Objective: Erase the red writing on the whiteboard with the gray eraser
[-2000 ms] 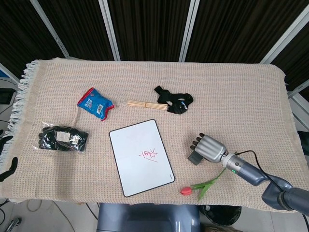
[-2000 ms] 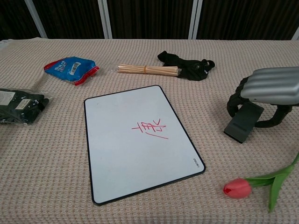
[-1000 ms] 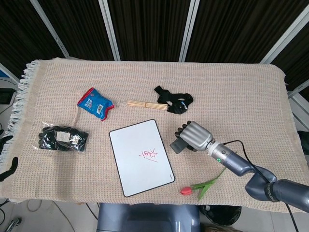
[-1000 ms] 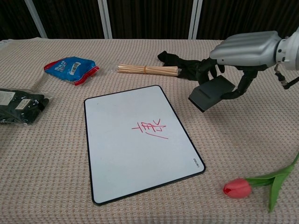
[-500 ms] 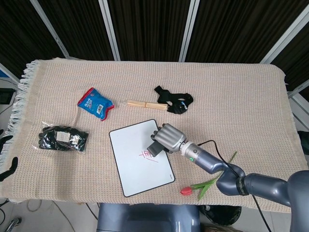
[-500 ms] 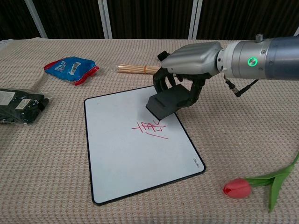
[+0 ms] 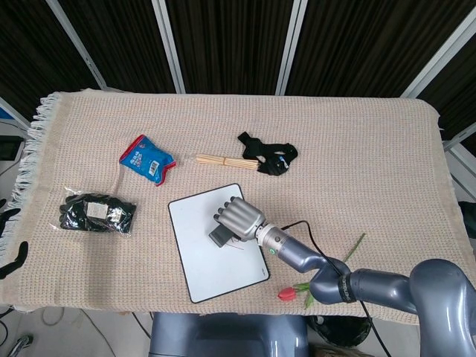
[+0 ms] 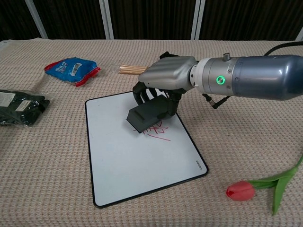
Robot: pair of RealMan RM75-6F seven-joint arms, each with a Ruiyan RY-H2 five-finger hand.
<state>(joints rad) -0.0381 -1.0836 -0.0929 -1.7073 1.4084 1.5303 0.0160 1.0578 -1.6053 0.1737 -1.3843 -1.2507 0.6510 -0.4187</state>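
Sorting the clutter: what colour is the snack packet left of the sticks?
Blue with red ends, clearest in the chest view.

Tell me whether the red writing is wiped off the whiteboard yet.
Not yet: red writing still shows beside the gray eraser, gripped by the right hand over the whiteboard.

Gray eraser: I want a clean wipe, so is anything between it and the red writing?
Nothing visible. The right hand holds the gray eraser directly over the red writing on the whiteboard.

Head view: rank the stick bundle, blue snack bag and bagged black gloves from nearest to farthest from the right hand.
From the right hand:
1. Stick bundle, just beyond the whiteboard's far edge.
2. Blue snack bag, far left of the board.
3. Bagged black gloves, at the left edge.
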